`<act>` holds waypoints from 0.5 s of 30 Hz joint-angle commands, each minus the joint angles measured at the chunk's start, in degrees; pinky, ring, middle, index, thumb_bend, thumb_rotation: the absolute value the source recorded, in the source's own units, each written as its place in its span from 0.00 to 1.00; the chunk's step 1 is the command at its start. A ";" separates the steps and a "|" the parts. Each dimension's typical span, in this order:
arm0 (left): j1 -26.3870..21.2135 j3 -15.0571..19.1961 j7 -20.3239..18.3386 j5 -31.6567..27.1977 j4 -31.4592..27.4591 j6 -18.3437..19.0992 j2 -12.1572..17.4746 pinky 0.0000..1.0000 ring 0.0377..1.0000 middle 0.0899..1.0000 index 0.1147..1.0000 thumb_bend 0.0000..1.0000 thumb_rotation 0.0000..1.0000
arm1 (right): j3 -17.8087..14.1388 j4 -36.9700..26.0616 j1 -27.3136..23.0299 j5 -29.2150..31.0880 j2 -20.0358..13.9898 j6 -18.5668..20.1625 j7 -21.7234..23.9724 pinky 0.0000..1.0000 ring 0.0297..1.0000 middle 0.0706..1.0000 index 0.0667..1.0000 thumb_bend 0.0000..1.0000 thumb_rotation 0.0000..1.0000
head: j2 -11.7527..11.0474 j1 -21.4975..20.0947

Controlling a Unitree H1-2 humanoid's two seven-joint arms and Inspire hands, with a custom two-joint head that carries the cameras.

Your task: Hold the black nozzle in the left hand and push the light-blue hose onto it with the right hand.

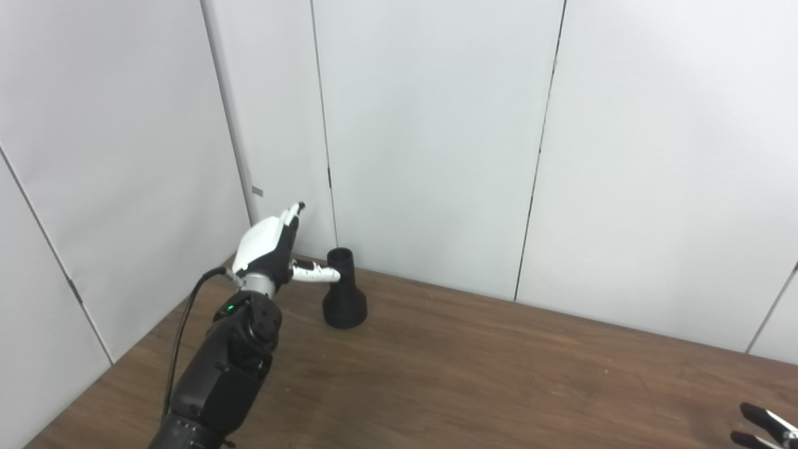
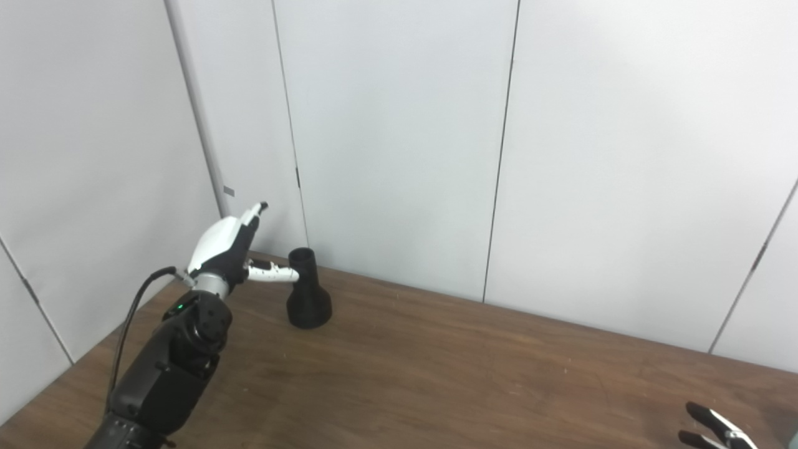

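The black nozzle (image 1: 343, 293) stands upright on the brown table (image 1: 486, 368), wide base down, near the back left corner. My left hand (image 1: 271, 246) is just left of it, open, fingers stretched upward and thumb reaching sideways to the nozzle's neck. It does not hold the nozzle. Only the fingertips of my right hand (image 1: 765, 427) show at the bottom right corner, spread apart with nothing between them. Only a bit of the light-blue hose shows, at the bottom right edge of the right eye view.
White wall panels (image 1: 436, 137) close off the table at the back and on the left. A black cable (image 1: 184, 324) runs along the left forearm.
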 commanded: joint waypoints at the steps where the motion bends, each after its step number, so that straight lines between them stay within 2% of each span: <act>1: -1.88 1.14 -0.80 0.79 0.55 0.32 0.67 1.00 1.00 1.00 1.00 1.00 0.37 | -0.53 -1.85 -1.51 0.37 -0.83 -2.05 -0.05 0.53 0.74 0.84 0.78 0.56 0.00 | 0.03 0.05; 7: -1.80 1.30 -0.69 2.99 2.30 0.31 -1.12 1.00 1.00 1.00 1.00 1.00 0.39 | -0.52 -1.25 -1.76 0.58 -0.85 -2.06 0.01 0.53 0.74 0.84 0.78 0.54 0.00 | 0.18 -0.03; 12: -0.82 0.47 0.31 1.96 3.12 0.22 -1.63 1.00 1.00 0.99 1.00 1.00 0.40 | -0.54 -1.03 -1.82 1.10 -0.79 -1.87 0.20 0.53 0.73 0.84 0.78 0.54 0.00 | 0.13 -0.33; 15: 0.18 0.17 -0.67 0.20 2.50 0.16 -2.41 1.00 1.00 0.98 0.99 1.00 0.39 | -0.48 -0.86 -1.81 1.16 -0.81 -1.65 0.28 0.52 0.73 0.84 0.78 0.54 0.00 | 0.31 -0.42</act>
